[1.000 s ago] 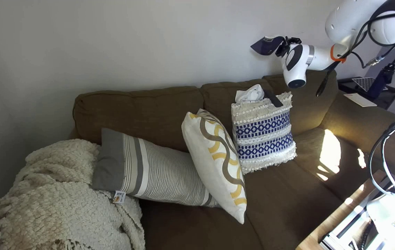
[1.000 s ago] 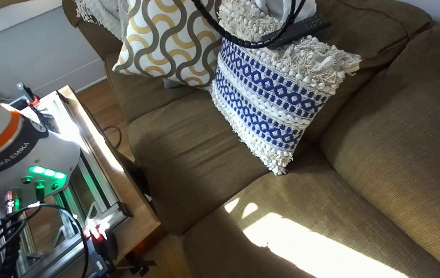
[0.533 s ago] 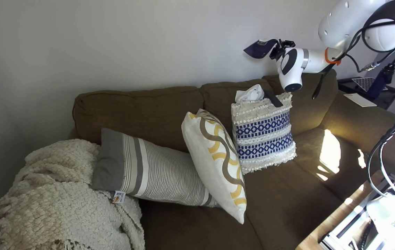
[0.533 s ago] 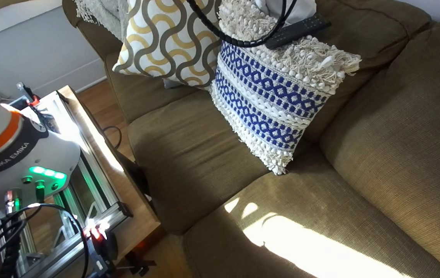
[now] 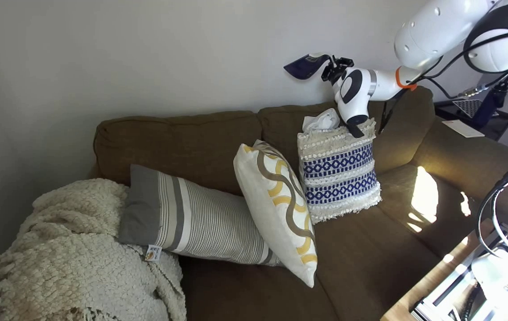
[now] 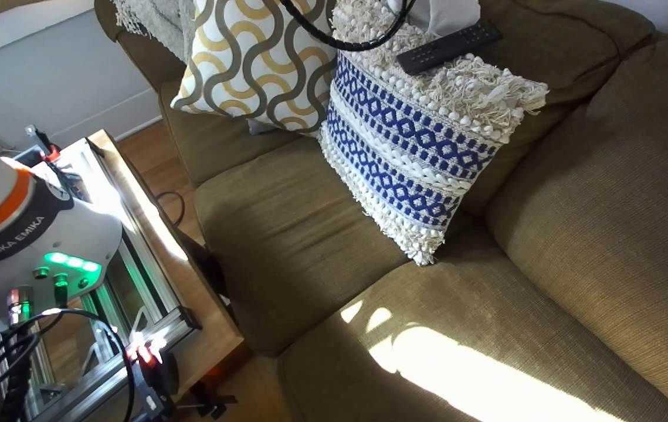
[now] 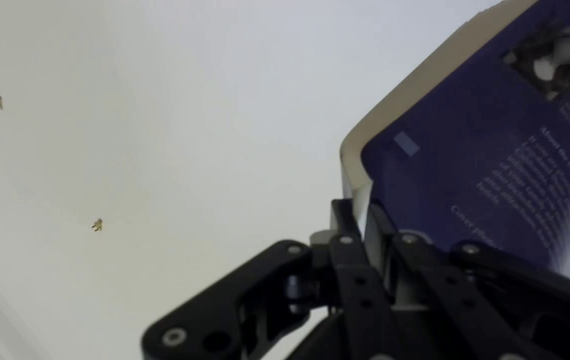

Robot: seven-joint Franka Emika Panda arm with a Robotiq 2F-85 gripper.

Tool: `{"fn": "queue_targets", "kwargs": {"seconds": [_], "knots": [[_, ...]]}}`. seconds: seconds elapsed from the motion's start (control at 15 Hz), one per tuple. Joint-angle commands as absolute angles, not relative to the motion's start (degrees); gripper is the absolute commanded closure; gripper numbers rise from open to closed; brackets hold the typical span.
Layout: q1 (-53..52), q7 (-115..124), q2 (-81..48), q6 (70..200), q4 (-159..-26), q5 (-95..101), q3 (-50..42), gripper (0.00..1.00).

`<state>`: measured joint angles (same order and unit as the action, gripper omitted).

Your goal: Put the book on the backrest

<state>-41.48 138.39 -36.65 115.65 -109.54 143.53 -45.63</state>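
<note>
The book [image 5: 303,67] is in the air, above the top edge of the backrest [image 5: 178,140] in an exterior view, not resting on it. The gripper [image 7: 359,215] is clamped on its edge near a corner; most of the book overhangs, cover bowed. My read: carry phase, lowering and release left. Risks: with an edge-only hold it may pivot or slip if it hits the wall [image 5: 169,53] first; can't tell that gap. Bowed cover may spring on release. Padded top looks rounded, so an off-centre drop could slide to the seat [image 5: 365,249] or behind. Arm's wrist [image 5: 355,96] overlaps the remote [image 6: 450,47] in that exterior view, near the white bundle [image 5: 322,121]; descending there could knock either, or the fringed cushion [image 5: 340,174].
</note>
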Motion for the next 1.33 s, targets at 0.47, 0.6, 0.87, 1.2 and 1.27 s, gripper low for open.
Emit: {"fn": "queue_targets", "kwargs": {"seconds": [0.47, 0.6, 0.87, 1.2, 1.27], "knots": [[-38.9, 140.1, -45.9, 127.6, -105.3, 140.1, -42.6, 0.98], [-27.6, 131.3, -43.6, 119.2, -104.0, 141.0, -30.9, 0.98], [-12.6, 123.0, -43.4, 107.5, -101.0, 143.7, -15.5, 0.98], [-20.1, 127.6, -40.9, 118.5, -102.0, 143.8, -24.5, 0.96], [-24.0, 128.5, -41.1, 121.9, -102.0, 143.8, -28.5, 0.65]]}}
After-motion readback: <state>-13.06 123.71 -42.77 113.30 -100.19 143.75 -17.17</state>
